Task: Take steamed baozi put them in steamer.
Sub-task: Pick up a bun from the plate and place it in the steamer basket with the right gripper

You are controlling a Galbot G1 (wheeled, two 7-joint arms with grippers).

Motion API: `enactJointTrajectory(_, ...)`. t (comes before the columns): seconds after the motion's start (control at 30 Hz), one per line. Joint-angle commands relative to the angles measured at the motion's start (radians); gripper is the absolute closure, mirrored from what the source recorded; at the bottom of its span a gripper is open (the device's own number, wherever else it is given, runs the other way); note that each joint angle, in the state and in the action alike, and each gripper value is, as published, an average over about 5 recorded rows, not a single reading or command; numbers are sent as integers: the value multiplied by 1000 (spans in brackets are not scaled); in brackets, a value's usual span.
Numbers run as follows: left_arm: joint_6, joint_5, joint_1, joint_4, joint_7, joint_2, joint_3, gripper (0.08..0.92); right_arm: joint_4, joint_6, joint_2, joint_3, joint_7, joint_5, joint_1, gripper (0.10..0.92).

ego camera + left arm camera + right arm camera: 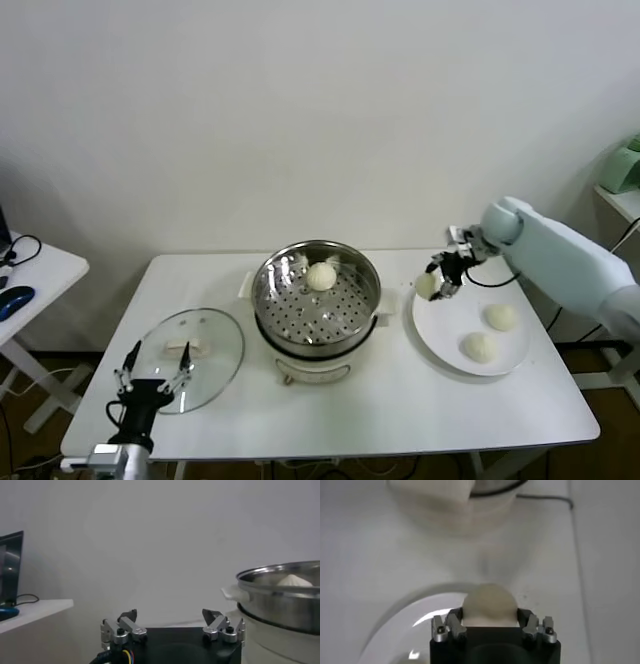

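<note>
Right claw (437, 281) clenched one baozi (427, 285) above the plate's (440, 345) left rim; two lay there, a fourth inside the steamer (316, 292). Left claw (152, 373) hung released near the tabletop's (400, 410) front-left edge.

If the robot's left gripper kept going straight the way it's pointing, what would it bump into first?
Probably nothing: past the open left gripper, the left wrist view shows only bare wall. The steamer sits off to one side, seemingly out of that line, though depth is unclear.
</note>
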Motion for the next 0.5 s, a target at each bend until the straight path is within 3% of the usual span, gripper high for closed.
enactJointTrajectory(0.03, 4, 10, -7, -15, 5, 8, 11, 177, 49, -99, 5, -339, 4, 464, 387, 328)
enactJointTrajectory(0.27, 3, 30, -18, -16, 15, 18, 45, 177, 82, -141, 110, -499, 11, 706, 571, 330)
enactJointTrajectory(0.5, -10, 92, -6, -29, 14, 16, 108, 177, 93, -172, 272, -494, 34, 750, 527, 330)
